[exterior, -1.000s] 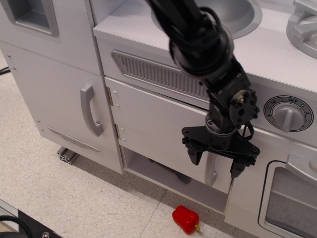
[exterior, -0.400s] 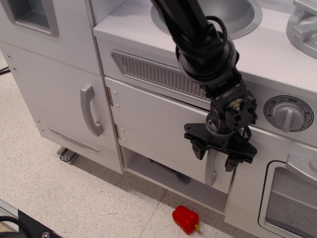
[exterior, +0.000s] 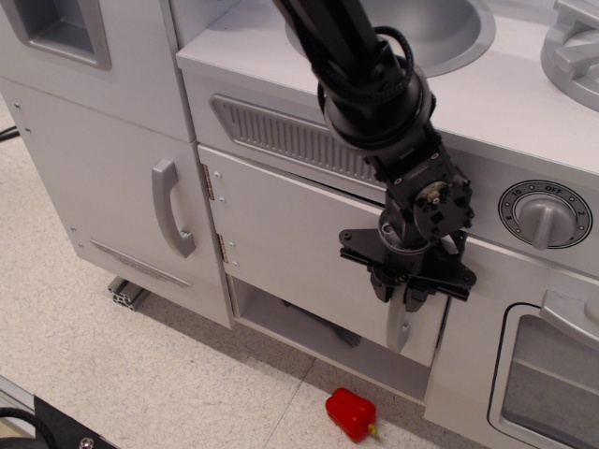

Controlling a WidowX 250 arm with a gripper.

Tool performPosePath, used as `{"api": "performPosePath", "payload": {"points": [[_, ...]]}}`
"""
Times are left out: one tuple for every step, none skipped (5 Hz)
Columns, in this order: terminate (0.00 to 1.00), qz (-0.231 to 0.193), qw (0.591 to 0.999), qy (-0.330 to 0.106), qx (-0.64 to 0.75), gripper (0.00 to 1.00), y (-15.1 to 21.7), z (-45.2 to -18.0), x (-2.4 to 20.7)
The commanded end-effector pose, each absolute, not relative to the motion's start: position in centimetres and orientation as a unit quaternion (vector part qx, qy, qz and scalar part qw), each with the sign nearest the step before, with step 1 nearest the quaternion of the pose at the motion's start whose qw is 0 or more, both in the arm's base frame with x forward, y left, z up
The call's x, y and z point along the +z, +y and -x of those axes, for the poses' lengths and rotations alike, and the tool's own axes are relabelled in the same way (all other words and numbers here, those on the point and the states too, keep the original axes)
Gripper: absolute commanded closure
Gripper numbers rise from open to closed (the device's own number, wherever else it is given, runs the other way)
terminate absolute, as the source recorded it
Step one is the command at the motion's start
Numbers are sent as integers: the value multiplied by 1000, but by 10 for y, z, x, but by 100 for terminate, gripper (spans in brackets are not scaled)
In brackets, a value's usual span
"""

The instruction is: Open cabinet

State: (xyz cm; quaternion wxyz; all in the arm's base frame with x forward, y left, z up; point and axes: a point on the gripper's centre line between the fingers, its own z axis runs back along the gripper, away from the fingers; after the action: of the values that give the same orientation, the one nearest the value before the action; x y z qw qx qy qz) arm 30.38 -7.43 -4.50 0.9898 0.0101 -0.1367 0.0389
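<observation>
The cabinet door [exterior: 290, 238] is a wide, flat white panel below the sink counter, hinged on its left edge. Its curved silver vertical handle [exterior: 399, 329] is near the right edge. A thin dark gap shows along the door's top edge. Below the door the inner shelf [exterior: 299, 327] shows. My black gripper [exterior: 397, 296] reaches down from above, and its two fingers are closed around the upper part of the handle. The top of the handle is hidden behind the gripper.
A taller narrow white door with a grey handle [exterior: 171, 208] stands to the left. A round timer knob [exterior: 544, 215] and a windowed oven door [exterior: 552, 379] are to the right. A red toy pepper [exterior: 351, 412] lies on the floor. The sink [exterior: 454, 33] is above.
The gripper's fingers were spread wide on either side of the handle. They have closed onto it, and the gripper has shifted slightly left and up.
</observation>
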Motion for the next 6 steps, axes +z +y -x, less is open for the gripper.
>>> {"api": "performPosePath", "payload": {"points": [[0,0,992,-128,17,100,-62,-266,-30],[0,-3,993,-121,-1,100,-46,-242,-27],[0,-5,993,-115,-18,100,-24,-224,-22],[0,-19,993,-111,-23,0,-11,-216,-16],[0,-20,995,-95,-30,0,-10,-209,-5],[0,-16,995,-98,-16,0,-17,-207,17]]}}
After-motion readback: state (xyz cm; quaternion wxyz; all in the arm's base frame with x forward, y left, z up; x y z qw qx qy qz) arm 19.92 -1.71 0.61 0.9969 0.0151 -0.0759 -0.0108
